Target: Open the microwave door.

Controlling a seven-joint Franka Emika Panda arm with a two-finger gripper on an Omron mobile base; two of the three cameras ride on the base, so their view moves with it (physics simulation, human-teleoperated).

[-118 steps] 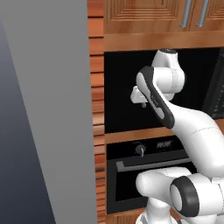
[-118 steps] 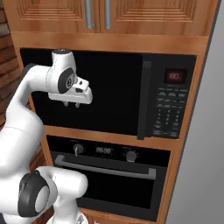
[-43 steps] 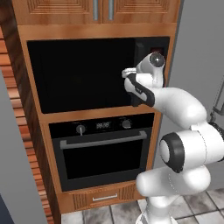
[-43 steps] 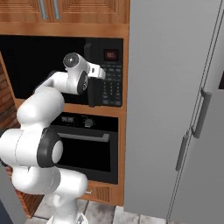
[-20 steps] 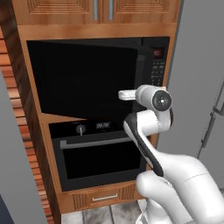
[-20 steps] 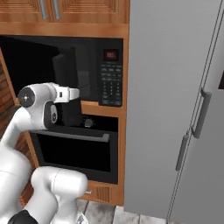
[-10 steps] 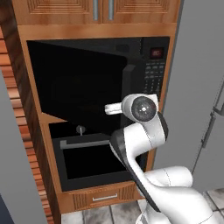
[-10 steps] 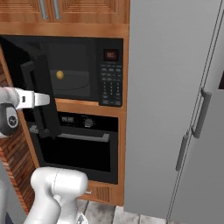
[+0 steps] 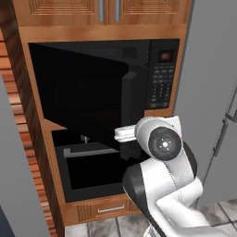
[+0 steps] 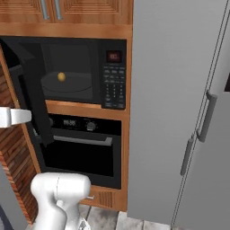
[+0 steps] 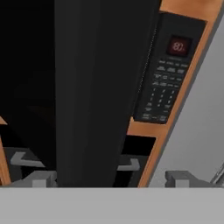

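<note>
The door [image 9: 83, 97] stands swung well out from the microwave [image 10: 85, 72] at mid-left of the right base frame, cavity exposed. The gripper [image 11: 109, 178] straddles the door's thick edge (contact unclear); finger tips spread, presumably to drag it.

I see the microwave door [image 10: 32, 96] swung wide open; a small yellow ball [image 10: 61, 77] rests inside the microwave [image 10: 83, 72].

Microwave [image 10: 85, 72] red display: digits read 80.

Black oven [image 10: 81, 150] beside grey fridge [image 10: 179, 108]
</note>
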